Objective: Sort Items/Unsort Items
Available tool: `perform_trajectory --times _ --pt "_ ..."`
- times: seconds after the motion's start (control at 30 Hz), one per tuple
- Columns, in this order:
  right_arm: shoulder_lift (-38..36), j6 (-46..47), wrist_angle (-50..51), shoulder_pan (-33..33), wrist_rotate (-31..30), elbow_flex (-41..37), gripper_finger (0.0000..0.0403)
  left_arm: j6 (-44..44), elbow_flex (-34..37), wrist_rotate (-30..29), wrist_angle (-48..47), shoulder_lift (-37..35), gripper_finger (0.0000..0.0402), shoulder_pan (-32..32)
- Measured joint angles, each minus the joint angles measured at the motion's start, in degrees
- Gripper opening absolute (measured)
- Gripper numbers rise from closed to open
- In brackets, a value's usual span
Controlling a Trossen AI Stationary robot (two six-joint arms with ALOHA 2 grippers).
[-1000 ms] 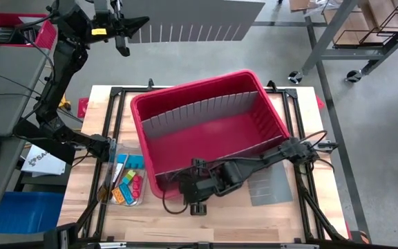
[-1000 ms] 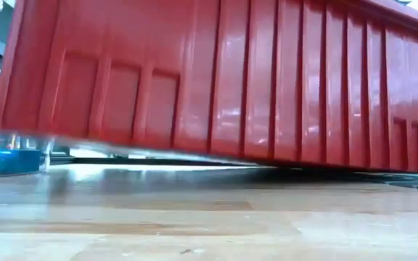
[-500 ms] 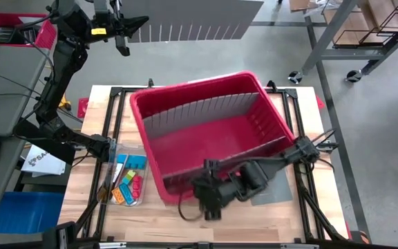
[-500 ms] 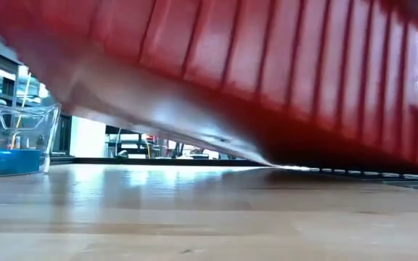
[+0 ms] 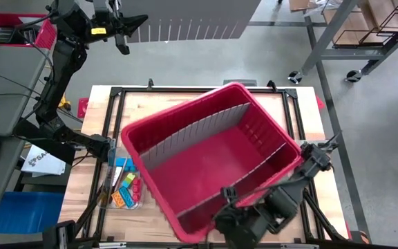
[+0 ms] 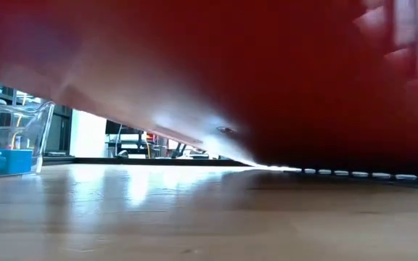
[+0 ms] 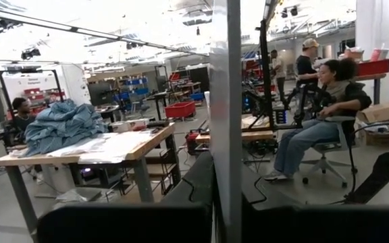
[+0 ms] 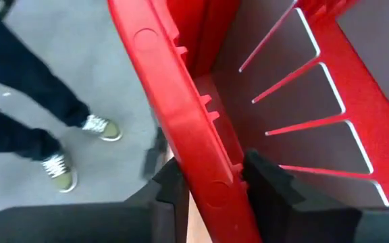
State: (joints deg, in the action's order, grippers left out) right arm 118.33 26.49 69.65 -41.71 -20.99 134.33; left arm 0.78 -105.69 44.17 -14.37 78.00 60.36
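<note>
High view: your right gripper pinches the near rim of the big red plastic bin, tilted up; the coloured blocky items sit in the clear tray to its left. Right wrist view: fingers straddle the rim. Left gripper, pressed shut, is parked high beyond the table, so it's closer to the items' side.

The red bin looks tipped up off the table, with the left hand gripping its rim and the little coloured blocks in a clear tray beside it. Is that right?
Not quite: the right hand grips the rim of the red bin, as the right wrist view shows. The left hand is raised beyond the table's far edge in the high view. The bin is tipped up, and the blocks do sit in the clear tray beside it.
</note>
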Motion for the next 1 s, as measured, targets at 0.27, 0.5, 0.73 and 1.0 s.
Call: perform_trajectory --times 0.27,0.5,0.73,1.0 --pt "-1.7 4.8 1.7 -3.5 -0.9 0.0 0.0105 -0.6 0.0 -0.1 0.0 0.0 0.0001 0.0" --pt "-2.5 6.2 3.0 -6.5 0.5 0.2 0.0106 -0.6 0.0 -0.1 -0.3 0.0 0.0001 0.0" --pt "-2.3 6.0 2.7 -10.8 8.9 0.0 0.0106 -0.6 0.0 0.0 -0.5 0.0 0.0001 0.0" --pt "-2.3 6.1 2.8 -12.3 9.1 0.0 0.0106 -0.6 0.0 0.1 -0.8 0.0 0.0001 0.0"
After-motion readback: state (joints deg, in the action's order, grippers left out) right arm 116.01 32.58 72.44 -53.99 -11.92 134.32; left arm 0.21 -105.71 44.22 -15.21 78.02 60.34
